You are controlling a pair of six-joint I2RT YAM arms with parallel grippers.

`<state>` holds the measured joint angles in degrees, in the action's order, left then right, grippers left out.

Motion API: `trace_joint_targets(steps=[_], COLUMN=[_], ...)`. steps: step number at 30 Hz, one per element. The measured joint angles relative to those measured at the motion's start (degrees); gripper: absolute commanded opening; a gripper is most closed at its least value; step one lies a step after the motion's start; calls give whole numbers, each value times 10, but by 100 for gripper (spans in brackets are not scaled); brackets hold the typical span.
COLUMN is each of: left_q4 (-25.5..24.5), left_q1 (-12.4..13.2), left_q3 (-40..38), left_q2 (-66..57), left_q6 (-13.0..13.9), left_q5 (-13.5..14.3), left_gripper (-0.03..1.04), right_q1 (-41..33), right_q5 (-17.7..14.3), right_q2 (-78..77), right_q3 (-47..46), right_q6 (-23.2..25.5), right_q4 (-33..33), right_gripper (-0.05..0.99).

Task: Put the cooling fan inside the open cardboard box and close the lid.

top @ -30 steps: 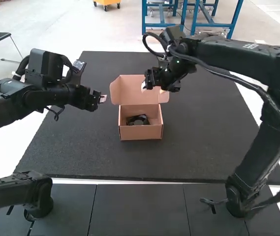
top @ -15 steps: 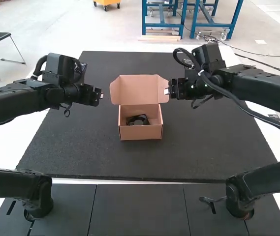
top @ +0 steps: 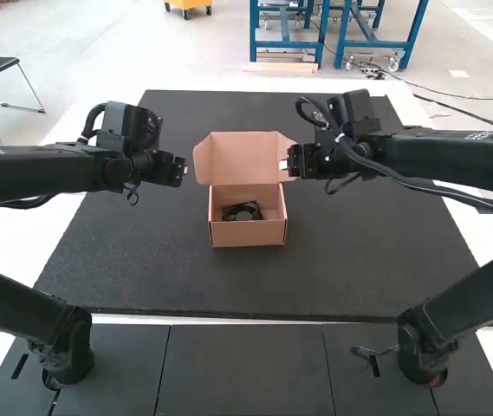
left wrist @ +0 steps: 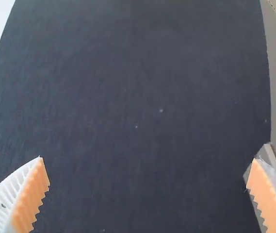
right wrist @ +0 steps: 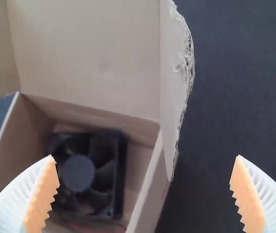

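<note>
Fan (right wrist: pixel 85 178) inside open box (right wrist: pixel 89 63)

Bright, even light covered the surface (top: pixel 8 238) and the black mat (top: pixel 359 251), which looked flat and matte. The raised lid (right wrist: pixel 94 53) of the cardboard box (top: pixel 248 230) was evenly lit, while the cooling fan (right wrist: pixel 87 177) sat in dim shade at the box's bottom.

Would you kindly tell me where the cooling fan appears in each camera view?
High view: fan inside the open box, centre.
Right wrist view: fan on the box floor, lid upright behind it.
Left wrist view: faces the black mat.
Shared landmark: that mat.
</note>
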<state>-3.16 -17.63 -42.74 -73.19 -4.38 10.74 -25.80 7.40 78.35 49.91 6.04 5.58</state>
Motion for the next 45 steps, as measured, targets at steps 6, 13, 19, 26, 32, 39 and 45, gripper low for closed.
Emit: trace_joint_targets(steps=[6,13,19,26,32,39,45], left_q4=[21,43,56,64,65,63,69], left_q1=[0,0,0,0,0,0,0], left_q3=[0,0,0,-1,-2,-2,-2], left_q2=[-15,-28,-45,-53,-53,-53,-53], left_q6=[0,0,0,0,0,0,0], left_q5=[0,0,0,0,0,0,-2], left_gripper=[96,96,96,96,96,96,96], right_q1=[0,0,0,0,0,1,0], right_q5=[3,3,3,1,-3,-7,-8], right_q2=[17,46,70,90,90,90,90], right_q3=[0,0,1,15,37,50,50], right_q6=[0,0,0,0,2,8,10], right_q4=[-34,-37,-53,-71,-78,-81,-80], right_gripper=[80,80,80,80,79,69,62])
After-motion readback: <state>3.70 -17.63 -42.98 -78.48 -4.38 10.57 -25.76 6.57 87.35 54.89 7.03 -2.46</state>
